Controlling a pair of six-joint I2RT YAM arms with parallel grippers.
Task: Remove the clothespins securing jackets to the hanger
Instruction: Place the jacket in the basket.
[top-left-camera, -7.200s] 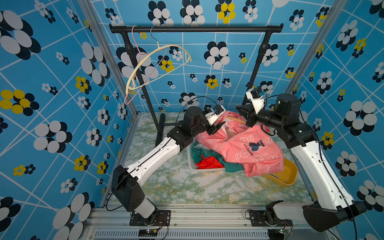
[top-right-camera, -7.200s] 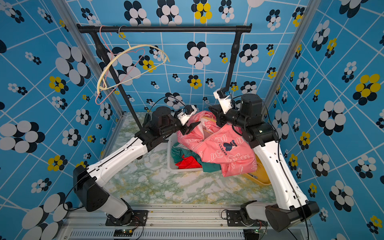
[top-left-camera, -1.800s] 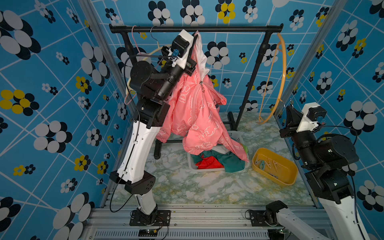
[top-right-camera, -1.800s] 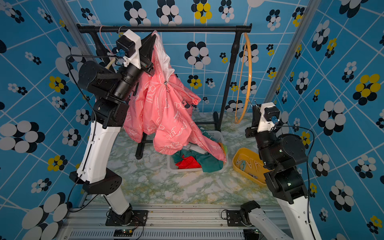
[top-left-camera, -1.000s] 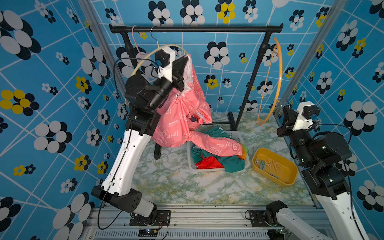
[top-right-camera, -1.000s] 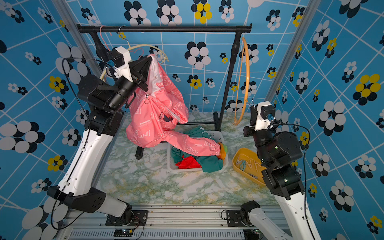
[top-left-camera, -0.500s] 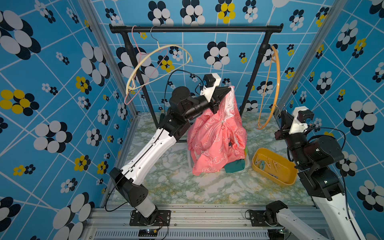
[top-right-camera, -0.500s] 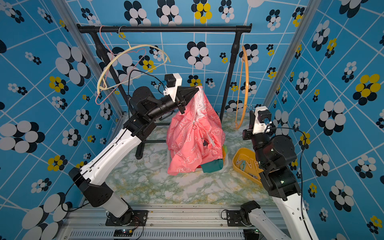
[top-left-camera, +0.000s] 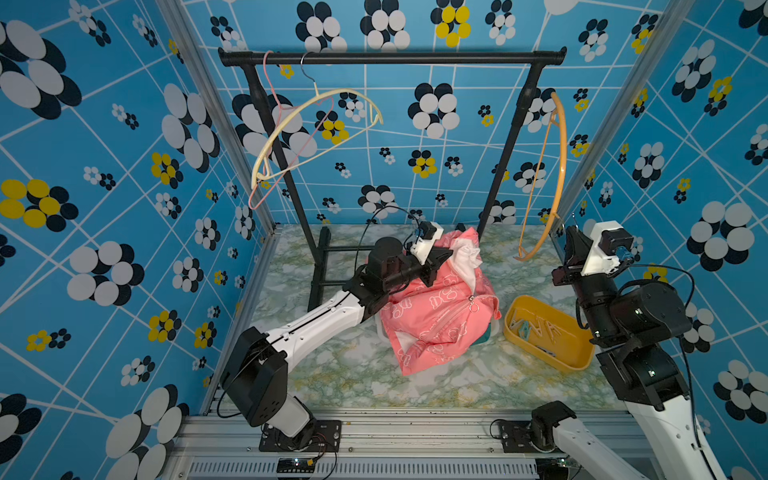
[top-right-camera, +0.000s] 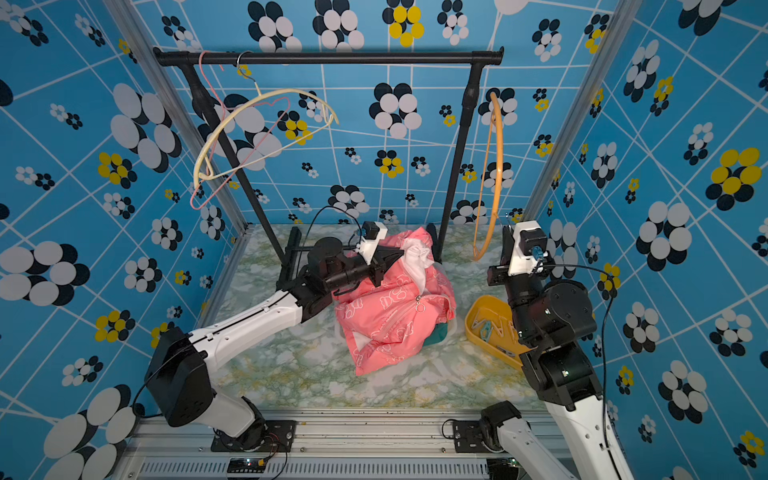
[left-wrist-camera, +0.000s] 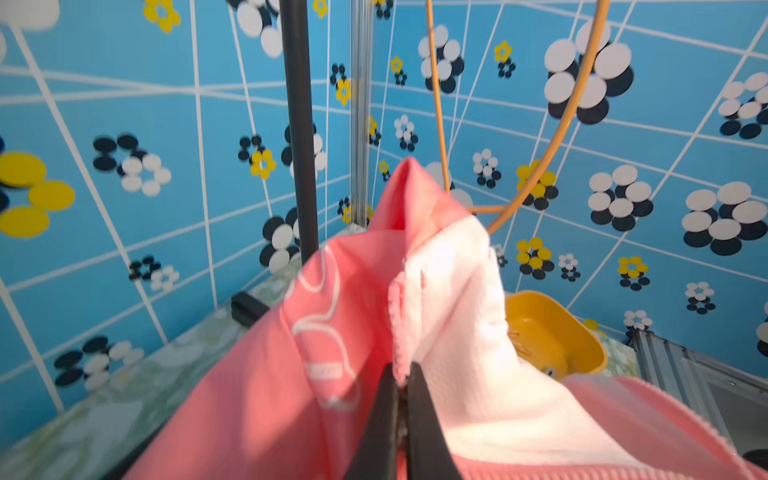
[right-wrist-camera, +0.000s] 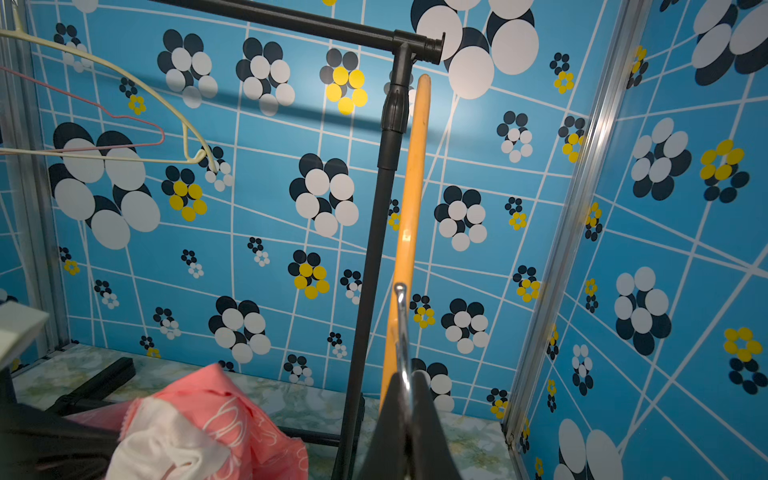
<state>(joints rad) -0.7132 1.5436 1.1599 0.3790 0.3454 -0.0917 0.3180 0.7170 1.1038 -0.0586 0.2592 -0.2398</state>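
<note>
The left pincer (left-wrist-camera: 401, 374) is pinching one pink jacket (top-left-camera: 440, 320), which is heaping mid-table. The right pincer (right-wrist-camera: 409, 376) is gripping one orange hanger (right-wrist-camera: 411, 187) by its hook. One cream hanger (top-left-camera: 316, 120) and one pink wire hanger (top-left-camera: 291, 137) are hanging on the rail (top-left-camera: 390, 58). The clothespins (top-left-camera: 536, 328), too small to count, are lying in one yellow tray (top-left-camera: 518, 299) by the right edge of the table (top-left-camera: 374, 386), whose front strip is lying open.

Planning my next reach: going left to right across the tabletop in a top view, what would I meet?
The rack's left foot → pink jacket → yellow bin holding clothespins.

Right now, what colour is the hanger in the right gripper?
Orange; the hanger shows best in the right wrist view.
</note>
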